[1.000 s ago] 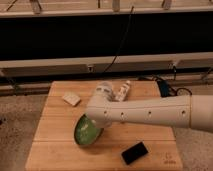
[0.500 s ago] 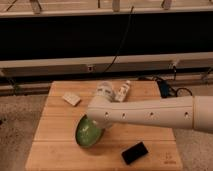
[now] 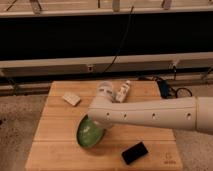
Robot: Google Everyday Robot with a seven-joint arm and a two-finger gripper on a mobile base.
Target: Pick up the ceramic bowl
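Observation:
The ceramic bowl [image 3: 89,133], glossy green with a darker rim, is held tilted above the front middle of the wooden table [image 3: 50,135], its right edge raised under the arm. My gripper [image 3: 100,121] is at the end of the cream arm that reaches in from the right. It is at the bowl's upper right rim. The arm's wrist hides the contact with the bowl.
A small white bottle [image 3: 123,91] lies behind the arm. A pale flat packet [image 3: 71,98] lies at the back left. A black rectangular object [image 3: 135,152] lies at the front right. Cables [image 3: 172,90] run off the table's right side.
The arm has barely moved over the bowl. The bowl stays in nearly the same place.

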